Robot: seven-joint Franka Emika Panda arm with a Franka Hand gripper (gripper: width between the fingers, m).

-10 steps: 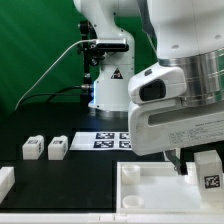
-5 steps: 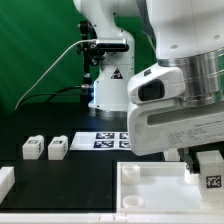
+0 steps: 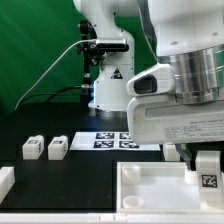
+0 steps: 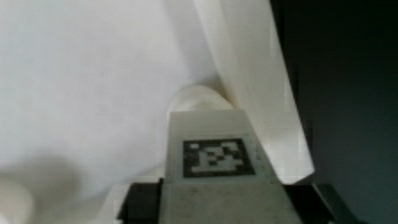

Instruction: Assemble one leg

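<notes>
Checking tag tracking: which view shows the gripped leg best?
The wrist view. The leg fills the centre with its tag facing the camera, held between the fingers of the gripper. The exterior view shows it only small, near that view's lower right edge, with its top visible just below the gripper body.

Matt white plastic leg (image 4: 217,125) with crisp black-and-white printed tag (image 4: 217,158), smooth white plastic panel (image 3: 152,190), matt black table (image 3: 65,176)
</notes>
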